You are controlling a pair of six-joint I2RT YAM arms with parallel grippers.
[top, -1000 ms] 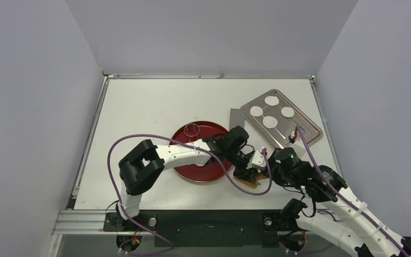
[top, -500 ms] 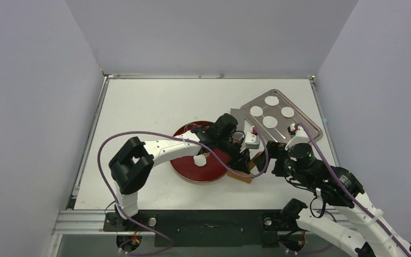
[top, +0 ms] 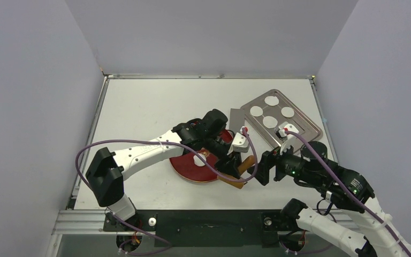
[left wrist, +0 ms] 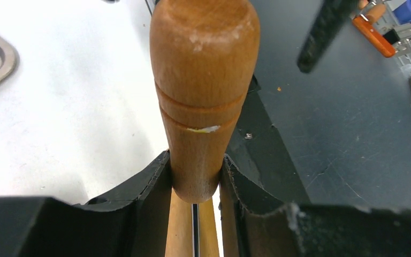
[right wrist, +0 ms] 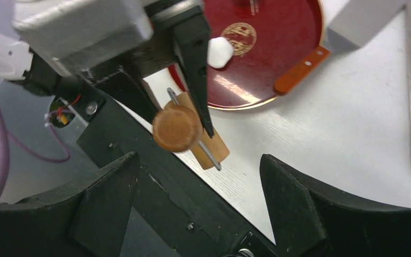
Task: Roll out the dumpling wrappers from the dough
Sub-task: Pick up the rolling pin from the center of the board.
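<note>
**Top view**
- Left gripper (top: 236,160) is clenched on the wooden rolling pin (top: 248,161), at the right rim of the red plate (top: 186,170).
- Right gripper (top: 265,167) is released with jaws spread. It sits just beside the pin's outer end and is not touching it, as far as I can tell.
- Dough lump (top: 199,159) sits on the plate, near the left gripper on its left and apart from the pin.
- Four round dumpling wrappers (top: 270,122) lie on the metal tray (top: 305,124), well apart from both grippers.
- Step in hand, by my reading: bring the pin over the lump and flatten it.

**Left wrist**
- Fingers (left wrist: 150,179) pinch the pin's handle (left wrist: 203,80) at its narrow neck, and the knob juts forward past them.
- With only this one handle held, the barrel is likely to sag or swivel.
- Keep the pinch firm and lower the barrel level.
- Dough is not in this view.

**Right wrist**
- The right gripper's own fingers (right wrist: 294,198) are spread wide with nothing between them.
- The handle's knob faces the camera end-on, above the gap.
- The lump lies beyond the pin on the plate, near the left gripper's finger.
- A spatula (right wrist: 301,69) rests on the plate's right rim.
- Best approach: set the barrel down across the lump's middle and press lightly in short strokes.
- Keep the free gripper out of the pin's path unless it takes the free end to steady it
</note>
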